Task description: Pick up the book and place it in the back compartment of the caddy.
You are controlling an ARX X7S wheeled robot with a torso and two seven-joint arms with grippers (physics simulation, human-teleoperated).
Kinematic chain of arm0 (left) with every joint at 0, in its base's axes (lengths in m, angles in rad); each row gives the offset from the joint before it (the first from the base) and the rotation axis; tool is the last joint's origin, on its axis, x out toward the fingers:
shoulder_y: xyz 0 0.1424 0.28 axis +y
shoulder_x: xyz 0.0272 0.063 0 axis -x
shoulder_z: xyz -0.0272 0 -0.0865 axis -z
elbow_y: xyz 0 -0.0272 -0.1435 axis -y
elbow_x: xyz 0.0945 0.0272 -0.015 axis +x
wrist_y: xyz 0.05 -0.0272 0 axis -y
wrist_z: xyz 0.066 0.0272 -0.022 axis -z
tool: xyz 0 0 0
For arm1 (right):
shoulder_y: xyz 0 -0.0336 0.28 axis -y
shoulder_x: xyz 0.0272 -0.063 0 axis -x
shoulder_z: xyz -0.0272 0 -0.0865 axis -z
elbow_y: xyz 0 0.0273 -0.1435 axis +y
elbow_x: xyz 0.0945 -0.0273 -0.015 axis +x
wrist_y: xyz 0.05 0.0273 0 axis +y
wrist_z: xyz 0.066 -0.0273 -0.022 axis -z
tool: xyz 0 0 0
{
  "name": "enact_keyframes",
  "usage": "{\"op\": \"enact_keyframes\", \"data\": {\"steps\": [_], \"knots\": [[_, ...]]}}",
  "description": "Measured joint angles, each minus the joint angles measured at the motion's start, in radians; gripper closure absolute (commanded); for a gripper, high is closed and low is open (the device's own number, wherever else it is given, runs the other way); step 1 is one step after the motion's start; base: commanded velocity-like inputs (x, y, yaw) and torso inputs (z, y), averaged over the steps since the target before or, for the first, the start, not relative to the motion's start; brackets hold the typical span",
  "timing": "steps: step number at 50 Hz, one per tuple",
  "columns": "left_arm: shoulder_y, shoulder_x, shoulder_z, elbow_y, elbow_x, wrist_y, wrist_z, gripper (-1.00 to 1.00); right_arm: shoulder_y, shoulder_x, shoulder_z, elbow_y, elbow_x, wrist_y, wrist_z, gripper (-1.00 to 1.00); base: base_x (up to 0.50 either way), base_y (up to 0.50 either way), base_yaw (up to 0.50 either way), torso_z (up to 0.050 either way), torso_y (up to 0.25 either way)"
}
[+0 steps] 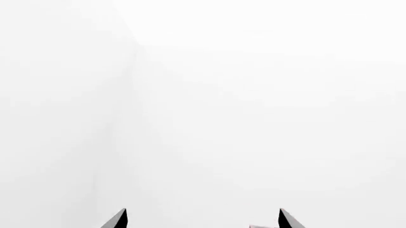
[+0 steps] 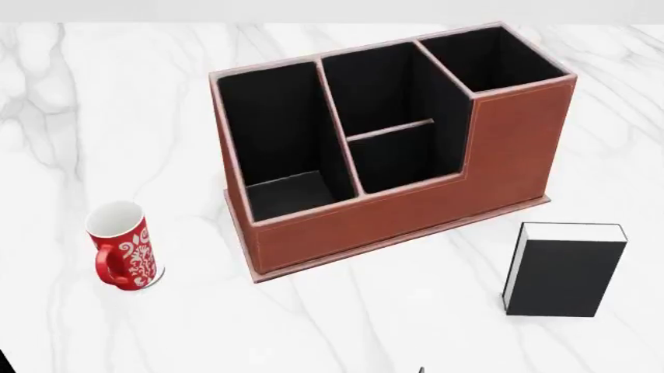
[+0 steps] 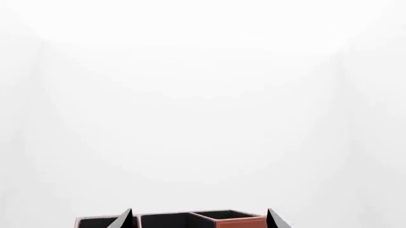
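Observation:
The book [image 2: 565, 268] stands upright on the white marble table, black cover facing me and white page edges showing, just right of the caddy's front. The caddy [image 2: 498, 163] is reddish-brown leather with black lining and stands mid-table; its upper rim [image 3: 190, 221] peeks between my right fingertips. The back compartment [image 2: 400, 159] is the middle cell behind the small front one, bounded by a thin pale divider. My left gripper [image 1: 203, 219] is open against plain white. My right gripper [image 3: 199, 219] is open too, holding nothing. Only small dark gripper tips show at the bottom edge of the head view.
A red patterned mug [image 2: 123, 247] stands upright on the table [image 2: 343, 326] left of the caddy. A long narrow cell [image 2: 275, 140] fills the caddy's left side, and a tall-walled square cell [image 2: 493, 58] its right end.

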Motion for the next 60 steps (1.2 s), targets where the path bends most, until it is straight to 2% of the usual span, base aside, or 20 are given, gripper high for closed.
{"op": "enact_keyframes", "data": {"steps": [35, 60], "knots": [[0.008, -0.040, 0.039, 0.004, 0.011, 0.040, -0.066, -1.00, 0.006, 0.039, -0.035, 0.004, -0.008, -0.002, 0.080, -1.00, 0.00, 0.00, 0.00, 0.000, 0.000], [0.004, -0.061, 0.059, 0.003, 0.014, 0.036, -0.097, -1.00, 0.013, 0.064, -0.056, -0.002, 0.005, 0.032, 0.116, -1.00, 0.00, -0.10, 0.00, 0.000, 0.000]]}}
